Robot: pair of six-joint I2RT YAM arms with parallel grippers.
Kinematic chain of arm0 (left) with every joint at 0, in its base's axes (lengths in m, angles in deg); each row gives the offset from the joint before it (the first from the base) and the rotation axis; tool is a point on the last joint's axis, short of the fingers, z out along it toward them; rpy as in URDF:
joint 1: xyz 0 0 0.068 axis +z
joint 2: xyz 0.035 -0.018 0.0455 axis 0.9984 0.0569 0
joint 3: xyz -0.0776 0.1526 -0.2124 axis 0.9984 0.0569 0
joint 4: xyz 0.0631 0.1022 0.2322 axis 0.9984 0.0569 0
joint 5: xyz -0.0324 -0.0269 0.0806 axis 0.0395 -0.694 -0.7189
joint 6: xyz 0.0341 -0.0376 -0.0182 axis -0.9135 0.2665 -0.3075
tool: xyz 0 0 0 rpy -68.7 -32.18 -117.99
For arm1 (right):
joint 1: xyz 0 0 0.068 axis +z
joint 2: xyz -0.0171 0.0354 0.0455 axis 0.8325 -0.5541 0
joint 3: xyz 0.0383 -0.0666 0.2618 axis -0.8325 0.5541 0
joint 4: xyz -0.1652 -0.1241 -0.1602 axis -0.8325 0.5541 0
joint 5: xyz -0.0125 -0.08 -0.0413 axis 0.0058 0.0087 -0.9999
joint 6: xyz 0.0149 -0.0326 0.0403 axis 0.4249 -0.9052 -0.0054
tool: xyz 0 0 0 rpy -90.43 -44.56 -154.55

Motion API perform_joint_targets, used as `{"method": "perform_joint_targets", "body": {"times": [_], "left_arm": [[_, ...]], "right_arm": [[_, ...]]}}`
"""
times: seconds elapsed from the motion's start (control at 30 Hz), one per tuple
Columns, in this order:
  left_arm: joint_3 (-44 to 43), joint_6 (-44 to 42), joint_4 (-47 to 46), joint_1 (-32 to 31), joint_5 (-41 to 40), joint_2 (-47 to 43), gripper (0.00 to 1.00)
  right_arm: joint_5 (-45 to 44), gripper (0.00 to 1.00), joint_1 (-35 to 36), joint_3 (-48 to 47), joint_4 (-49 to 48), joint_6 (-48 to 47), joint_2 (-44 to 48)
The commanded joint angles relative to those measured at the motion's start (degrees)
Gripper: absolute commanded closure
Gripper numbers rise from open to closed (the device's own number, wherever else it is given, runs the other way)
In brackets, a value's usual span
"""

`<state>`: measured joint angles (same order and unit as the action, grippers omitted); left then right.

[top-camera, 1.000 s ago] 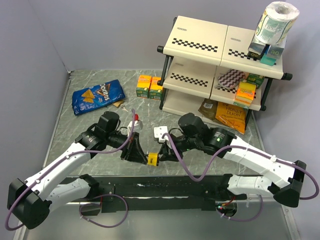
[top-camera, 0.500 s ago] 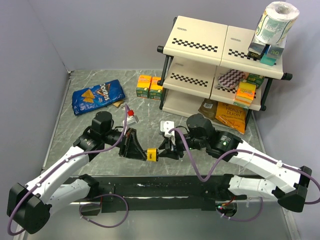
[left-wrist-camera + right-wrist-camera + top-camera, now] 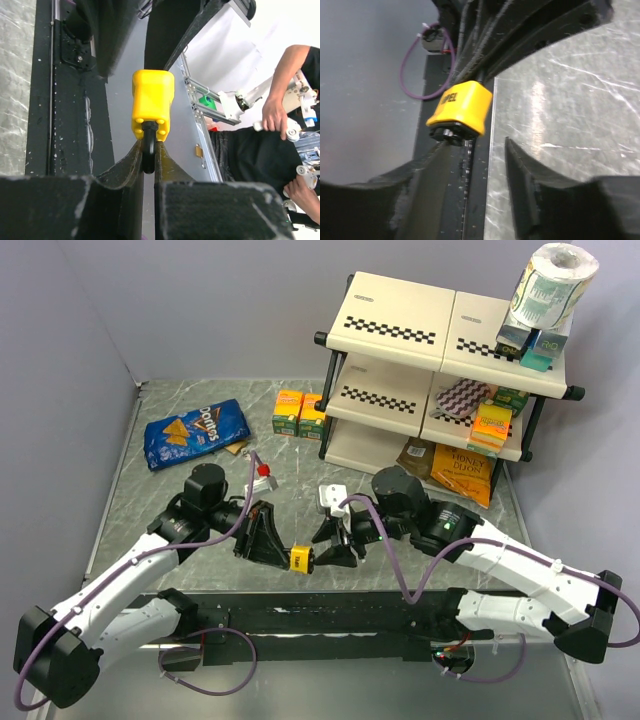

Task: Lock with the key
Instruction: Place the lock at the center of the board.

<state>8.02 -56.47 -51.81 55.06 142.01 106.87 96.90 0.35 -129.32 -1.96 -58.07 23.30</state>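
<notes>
Top view
Table (image 3: 130, 490): grey marbled surface, pale walls at the back and left.
Padlock (image 3: 299, 558): yellow body, held in the air over the near edge of the table, just above the black base rail, between the two grippers.
Left gripper (image 3: 282, 551): reaching in from the left, clamped on the padlock.
Right gripper (image 3: 331, 550): reaching in from the right, tips just beside the padlock, fingers spread.
Shelf rack (image 3: 400, 330): back right, cream with checked strips, snack packs on the lower tiers.
Toilet roll (image 3: 558, 270): on the top tier, right end.
Doritos bag (image 3: 195, 432): blue, flat on the table at back left.
Orange boxes (image 3: 300, 412): a pair, just left of the rack.

Left wrist view
Shackle (image 3: 148, 152): black, pinched tight between the two dark fingers.
Padlock body: standing out beyond the fingertips.
Person (image 3: 280, 110): in the background at right, dark clothing.

Right wrist view
Fingers (image 3: 520, 190): apart, nothing between them.
Padlock: just ahead of the left finger, dark bottom end turned toward the camera, lettering on its side.
Key: cannot tell, not made out in any view.
</notes>
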Motion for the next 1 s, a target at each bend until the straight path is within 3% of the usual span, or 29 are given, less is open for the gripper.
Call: {"method": "perform_joint_targets", "body": {"times": [0.0,0.07,0.1,0.23,0.5,0.73,0.97], "left_arm": [[-5.1,-6.8,0.7,0.4,-8.9,-0.6,0.99],[-5.3,-7.8,4.8,2.0,-9.2,-0.7,0.99],[-5.4,-8.5,6.4,2.8,-9.4,-0.3,0.99],[-6.9,-9.1,11.7,3.0,-14.2,2.2,0.99],[-11.9,1.0,12.2,3.2,-21.6,9.8,0.99],[-12.2,3.2,11.1,3.2,-20.0,10.9,0.99],[-10.6,3.8,10.1,3.2,-20.9,9.3,0.99]], "right_arm": [[-8.4,0.34,-1.7,-3.3,-15.0,-4.4,-1.5],[-9.5,0.27,-4.4,-3.8,-7.5,-5.7,-0.7],[-8.6,0.19,-6.2,-4.3,-5.3,-6.7,-0.4],[-6.6,0.11,-12.4,-5.9,3.9,-12.2,0.2],[-8.7,0.04,-7.2,-13.2,9.4,-17.7,-5.1],[-18.5,0.02,0.2,-11.7,7.2,-25.3,-9.4],[-27.3,0.1,3.0,-10.7,2.8,-28.2,-13.7]]}}
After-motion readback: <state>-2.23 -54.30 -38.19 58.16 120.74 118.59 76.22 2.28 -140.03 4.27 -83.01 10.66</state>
